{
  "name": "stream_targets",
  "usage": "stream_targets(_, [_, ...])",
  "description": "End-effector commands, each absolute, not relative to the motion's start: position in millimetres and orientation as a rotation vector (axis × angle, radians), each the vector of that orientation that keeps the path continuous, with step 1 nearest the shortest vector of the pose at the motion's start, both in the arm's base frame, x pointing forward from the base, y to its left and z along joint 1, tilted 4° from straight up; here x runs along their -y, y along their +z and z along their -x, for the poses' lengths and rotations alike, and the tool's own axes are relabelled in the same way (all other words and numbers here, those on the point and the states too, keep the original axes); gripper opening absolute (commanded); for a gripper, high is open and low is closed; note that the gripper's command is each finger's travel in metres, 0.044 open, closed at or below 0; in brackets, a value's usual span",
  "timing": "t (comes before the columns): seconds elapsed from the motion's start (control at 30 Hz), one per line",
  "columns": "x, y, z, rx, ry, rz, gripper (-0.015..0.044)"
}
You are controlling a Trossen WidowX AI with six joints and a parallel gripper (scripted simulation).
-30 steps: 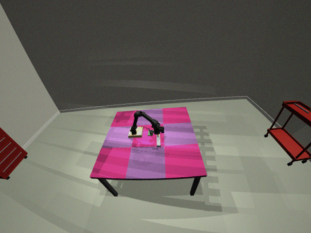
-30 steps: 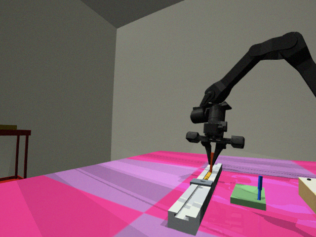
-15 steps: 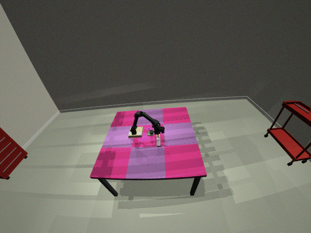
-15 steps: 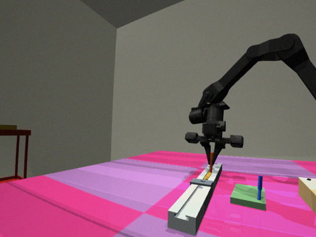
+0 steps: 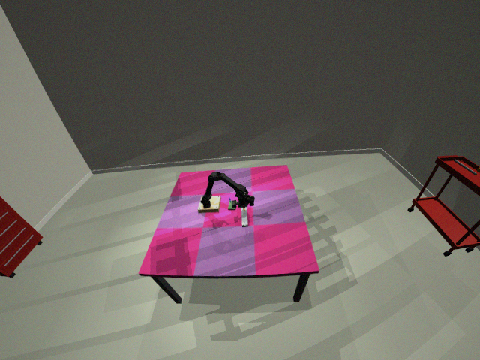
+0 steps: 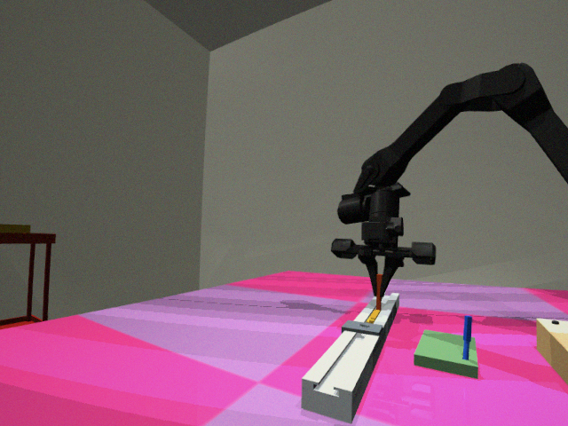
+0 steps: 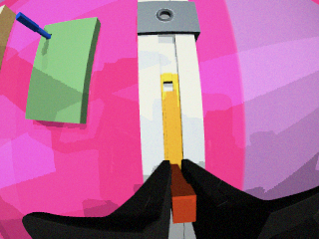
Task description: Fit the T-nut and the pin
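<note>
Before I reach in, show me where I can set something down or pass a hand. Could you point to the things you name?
There's room beyond the rail (image 5: pixel 244 220) (image 6: pixel 354 362) (image 7: pixel 149 115), on its side away from the green tray (image 5: pixel 231 208) (image 6: pixel 440 348) (image 7: pixel 65 75); a narrower strip separates the two. It's crowded where the gripper (image 5: pixel 244 206) (image 6: pixel 377 294) (image 7: pixel 174 166) holds the orange handle (image 5: pixel 244 209) (image 6: pixel 379 303) (image 7: pixel 183 206) near the bracket (image 6: pixel 353 326) (image 7: pixel 150 20).

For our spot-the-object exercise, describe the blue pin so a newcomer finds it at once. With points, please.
On the pink and purple table (image 5: pixel 224 251) (image 6: pixel 160 348), find the pale rail (image 5: pixel 244 221) (image 6: pixel 342 362) (image 7: pixel 150 119). Beside it lies a flat green tray (image 5: pixel 230 207) (image 6: pixel 437 351) (image 7: pixel 67 75). The pin (image 6: pixel 467 336) (image 7: pixel 33 26) stands up from that tray, the only blue thing there, thinner than everything around it.
</note>
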State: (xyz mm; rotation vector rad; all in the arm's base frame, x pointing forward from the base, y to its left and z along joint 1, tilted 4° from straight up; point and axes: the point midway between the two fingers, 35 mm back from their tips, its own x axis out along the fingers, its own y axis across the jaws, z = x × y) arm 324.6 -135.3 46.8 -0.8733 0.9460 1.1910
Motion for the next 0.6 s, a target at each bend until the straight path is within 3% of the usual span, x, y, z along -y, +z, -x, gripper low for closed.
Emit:
stream_targets(0.0, [136,46,-326,-0.955,1.192,0.867,-0.0150])
stream_targets(0.57, [117,48,-329,-0.947,1.197,0.866,-0.0150])
